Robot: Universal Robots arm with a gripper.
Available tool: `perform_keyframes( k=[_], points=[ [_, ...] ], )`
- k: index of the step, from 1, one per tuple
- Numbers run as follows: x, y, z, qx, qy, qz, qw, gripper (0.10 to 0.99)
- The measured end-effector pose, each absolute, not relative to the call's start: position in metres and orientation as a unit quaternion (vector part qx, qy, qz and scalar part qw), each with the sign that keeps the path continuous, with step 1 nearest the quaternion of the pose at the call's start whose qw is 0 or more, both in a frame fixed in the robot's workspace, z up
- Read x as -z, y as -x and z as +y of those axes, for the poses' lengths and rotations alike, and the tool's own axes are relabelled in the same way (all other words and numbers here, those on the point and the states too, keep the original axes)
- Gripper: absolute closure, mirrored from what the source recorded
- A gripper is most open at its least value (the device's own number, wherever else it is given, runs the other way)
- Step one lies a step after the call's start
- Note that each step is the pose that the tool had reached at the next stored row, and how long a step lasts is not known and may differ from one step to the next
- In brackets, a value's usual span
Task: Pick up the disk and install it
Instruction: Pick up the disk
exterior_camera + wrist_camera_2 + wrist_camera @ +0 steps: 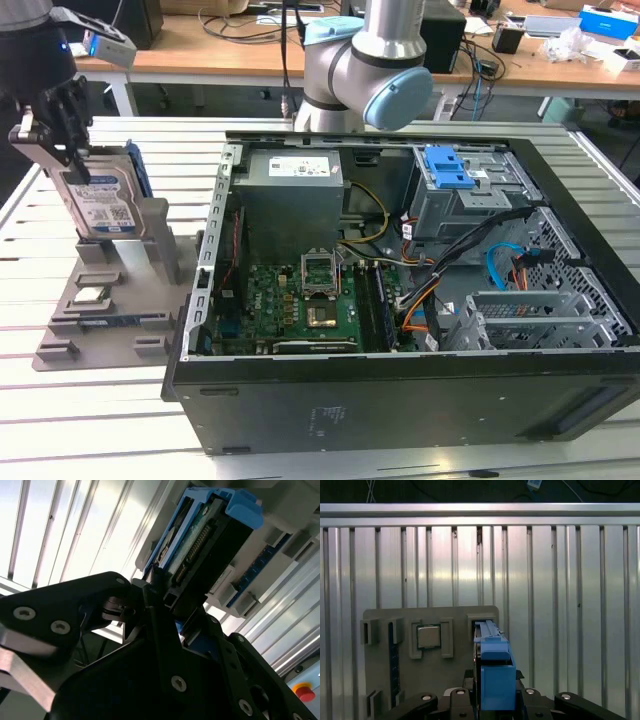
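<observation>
One flat rectangular silver hard drive, the disk point(100, 205), with a white-and-blue label and a blue plastic carrier frame, stands on edge in the upright slot of a single grey plastic holder plate point(110, 338). The plate lies on the slatted aluminium table point(100, 420), at the exterior view's left. The one black gripper point(75, 150) pinches the disk's upper end, its two fingers point(152, 607) pressed against the sides. One small square silver processor chip point(428, 636) lies in a pocket of the plate, just beside the disk. One open black computer case point(400, 400) sits apart, toward the exterior view's right.
</observation>
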State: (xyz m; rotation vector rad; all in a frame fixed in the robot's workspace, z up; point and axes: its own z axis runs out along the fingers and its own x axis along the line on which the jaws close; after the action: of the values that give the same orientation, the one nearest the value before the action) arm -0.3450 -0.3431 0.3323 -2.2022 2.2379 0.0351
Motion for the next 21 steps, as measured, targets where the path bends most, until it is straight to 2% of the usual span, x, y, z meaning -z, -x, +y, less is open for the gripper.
perform_keyframes(
  k=[21],
  points=[
    [-0.386, 0.344, -0.335, -0.011, 0.701, 0.713, 0.001, 0.722]
  ],
)
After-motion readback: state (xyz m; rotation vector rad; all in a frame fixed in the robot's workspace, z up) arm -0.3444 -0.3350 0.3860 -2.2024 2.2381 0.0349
